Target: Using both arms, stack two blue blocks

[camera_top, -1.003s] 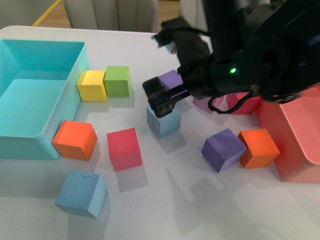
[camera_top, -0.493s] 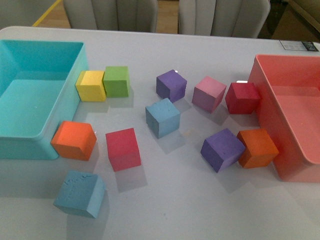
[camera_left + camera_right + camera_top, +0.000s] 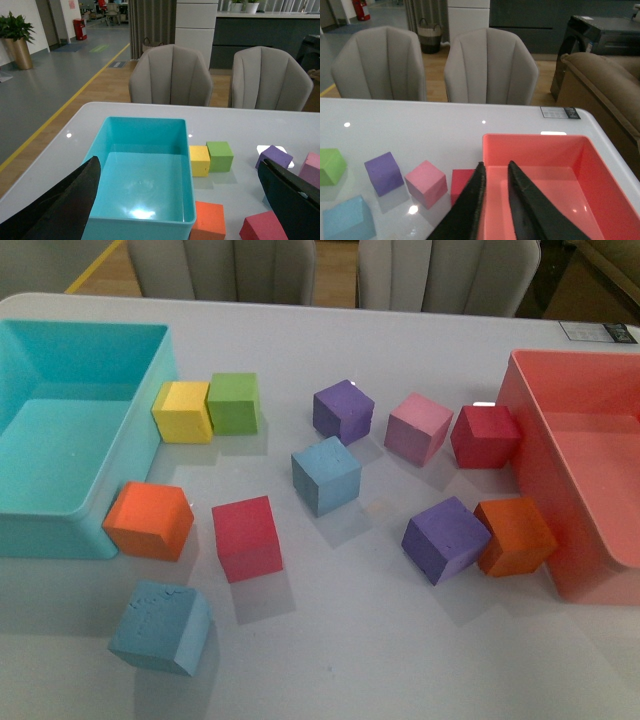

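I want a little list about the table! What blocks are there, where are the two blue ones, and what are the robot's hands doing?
blue blocks: two, apart, not stacked
first blue block: mid-table
second blue block: near front edge, left
other blocks: yellow, green, two orange, two red, two purple, pink
bins: turquoise bin left, pink bin right
left end effector: open, empty
right end effector: nearly shut, empty

Setting: open-plan office lounge or showroom, not a home. Evidence: white table (image 3: 150, 112) with two grey padded chairs (image 3: 171, 75) drawn up; grey floor with a yellow lane line (image 3: 75, 95); potted plant in a brass planter (image 3: 17, 42); red fire extinguisher (image 3: 80, 29); dark counter (image 3: 265, 32); brown sofa (image 3: 605, 85); distant desks.
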Available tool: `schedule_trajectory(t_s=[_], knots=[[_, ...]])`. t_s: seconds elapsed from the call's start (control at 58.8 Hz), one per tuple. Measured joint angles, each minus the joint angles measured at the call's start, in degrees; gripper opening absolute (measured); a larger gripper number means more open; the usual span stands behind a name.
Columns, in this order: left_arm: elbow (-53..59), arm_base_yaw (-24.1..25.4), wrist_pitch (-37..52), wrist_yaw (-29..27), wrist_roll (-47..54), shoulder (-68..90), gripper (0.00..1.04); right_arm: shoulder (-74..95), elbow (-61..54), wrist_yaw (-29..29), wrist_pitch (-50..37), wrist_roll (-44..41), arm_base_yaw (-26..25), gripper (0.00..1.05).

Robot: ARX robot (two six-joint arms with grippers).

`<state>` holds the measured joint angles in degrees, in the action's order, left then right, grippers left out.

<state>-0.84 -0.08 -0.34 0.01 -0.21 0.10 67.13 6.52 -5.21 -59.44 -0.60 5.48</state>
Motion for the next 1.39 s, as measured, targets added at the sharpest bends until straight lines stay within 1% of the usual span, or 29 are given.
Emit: schedule_trajectory(t_s=[0.102,0.136,0.17,0.255,0.901,0.986,1.394], knots=[[0.0,0.0,0.0,0.0,0.0,0.0,0.96,-4.68,-1.73,0.79,2.91,0.0,-0.81,0.02],[0.02,0.0,0.0,0.0,0.0,0.0,0.96,-6.75,-2.27,3.61,4.24,0.0,-2.38,0.02],[0.02,0.0,0.0,0.0,0.0,0.0,0.96,-8.24,-2.62,4.61,5.33,0.02,-3.58,0.02],[0.02,0.0,0.0,0.0,0.0,0.0,0.96,-12.41,-3.67,4.81,8.55,0.02,-5.18,0.02],[0.0,0.0,0.0,0.0,0.0,0.0,0.96,-39.78,-5.2,5.11,32.41,0.02,-5.29,0.02],[0.0,0.0,0.0,0.0,0.0,0.0,0.96,-44.5,-5.2,5.09,36.87,0.0,-5.29,0.02],[0.0,0.0,0.0,0.0,0.0,0.0,0.96,-53.51,-5.2,5.09,45.75,0.02,-5.29,0.02]])
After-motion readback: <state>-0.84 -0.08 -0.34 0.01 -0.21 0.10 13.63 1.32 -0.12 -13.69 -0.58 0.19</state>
